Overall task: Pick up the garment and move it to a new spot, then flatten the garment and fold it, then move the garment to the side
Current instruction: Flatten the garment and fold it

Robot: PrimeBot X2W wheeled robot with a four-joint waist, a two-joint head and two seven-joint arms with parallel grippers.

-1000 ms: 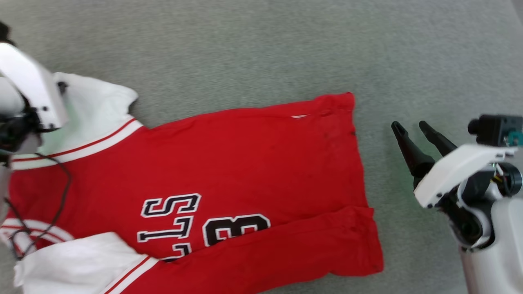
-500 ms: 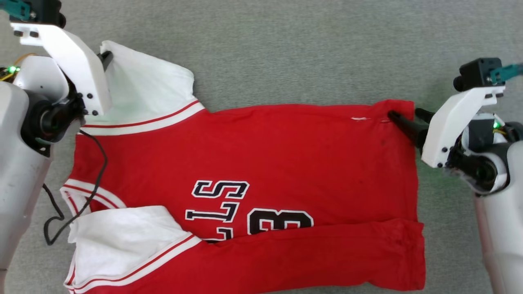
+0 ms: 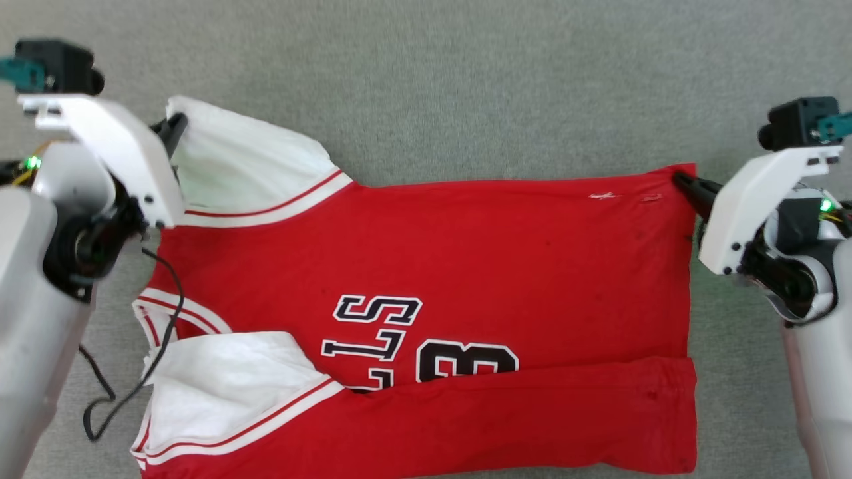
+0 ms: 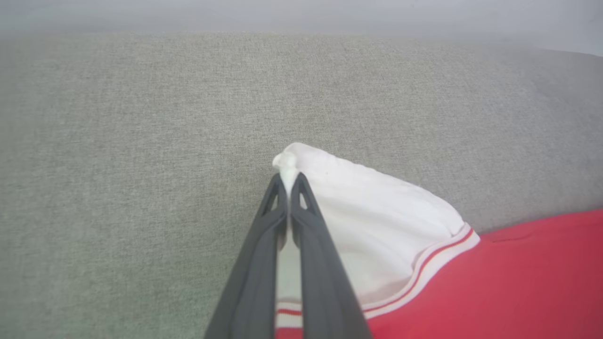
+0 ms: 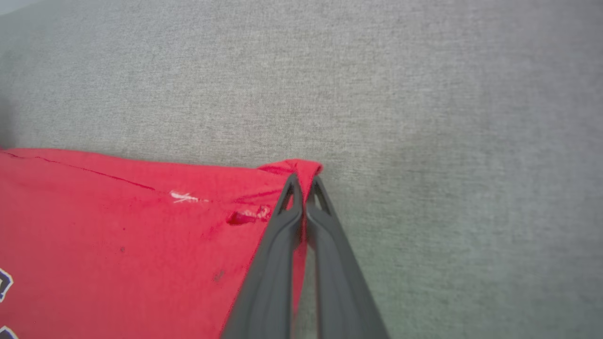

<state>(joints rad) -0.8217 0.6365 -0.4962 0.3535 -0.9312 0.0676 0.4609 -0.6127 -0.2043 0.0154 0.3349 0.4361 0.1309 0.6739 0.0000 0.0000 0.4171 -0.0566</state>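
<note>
From my head, the garment [image 3: 466, 266] lies spread on the grey surface [image 3: 466, 80], my left gripper [image 3: 174, 126] at its white sleeve, my right gripper [image 3: 683, 181] at a hem corner; my left wrist shows jaws clamped on the sleeve tip; my right wrist, jaws clamped on that corner.

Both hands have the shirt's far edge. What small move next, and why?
Probably lift both together and draw the far edge toward the robot: left hand pinches the white sleeve tip, right hand the hem corner, and the garment has its near edge already folded over.
</note>
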